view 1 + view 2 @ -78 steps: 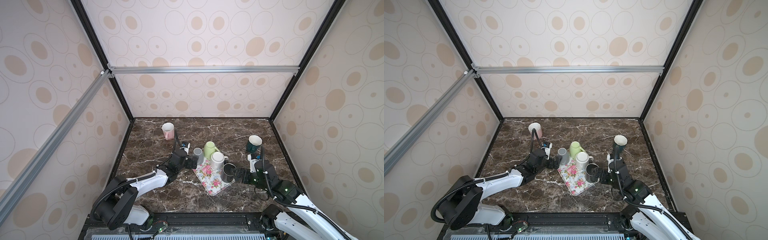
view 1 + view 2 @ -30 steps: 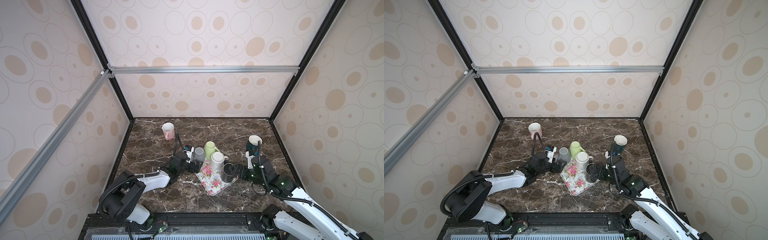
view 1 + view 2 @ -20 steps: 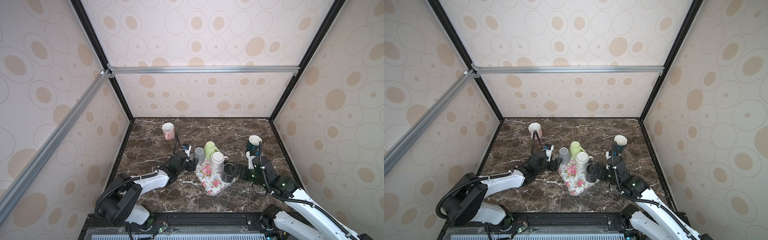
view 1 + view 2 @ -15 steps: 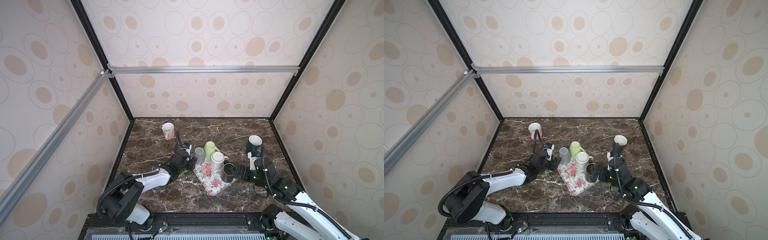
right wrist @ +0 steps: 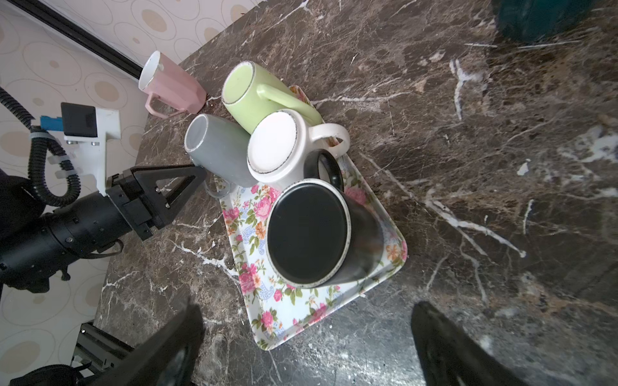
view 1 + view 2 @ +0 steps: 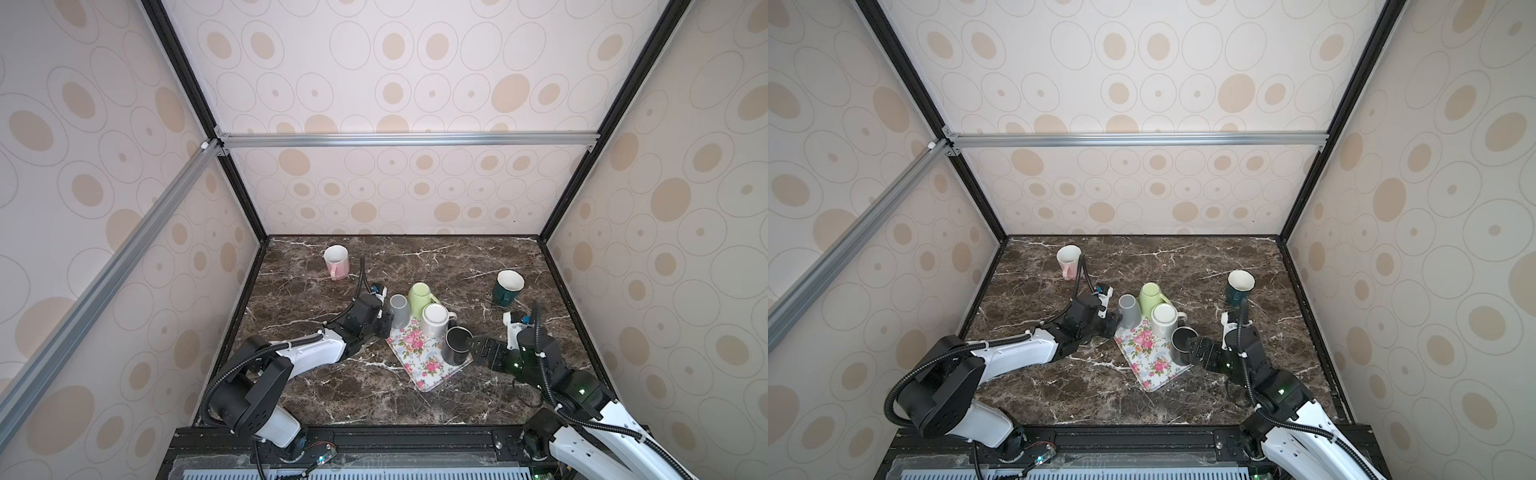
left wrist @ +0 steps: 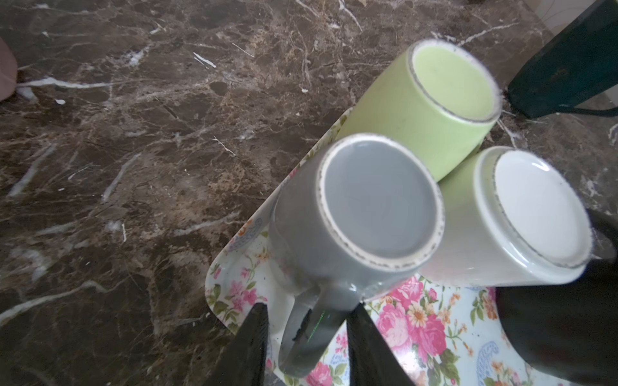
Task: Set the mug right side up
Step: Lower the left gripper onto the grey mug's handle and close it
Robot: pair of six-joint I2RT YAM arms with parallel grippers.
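Grey, green, white and black mugs stand upside down, bases up, on a floral tray (image 6: 419, 368). The grey mug (image 6: 400, 309) (image 7: 368, 214) is at the tray's left corner, its handle pointing at my left gripper (image 6: 387, 325) (image 7: 307, 310). The left jaws straddle that handle, narrowed: one finger touches it, and a sliver of tray shows between the other finger and the handle. My right gripper (image 6: 473, 347) (image 5: 307, 305) stands wide open just right of the black mug (image 6: 456, 345) (image 5: 307, 234), holding nothing.
The green mug (image 6: 419, 296) and white mug (image 6: 434, 319) crowd close behind and beside the grey one. A pink mug (image 6: 336, 262) stands upright at the back left, a dark green mug (image 6: 508, 286) upright at the right. Enclosure walls ring the marble table.
My left gripper has slid in onto the grey mug's handle and its jaws have narrowed around it. The right gripper stays wide open beside the black mug.
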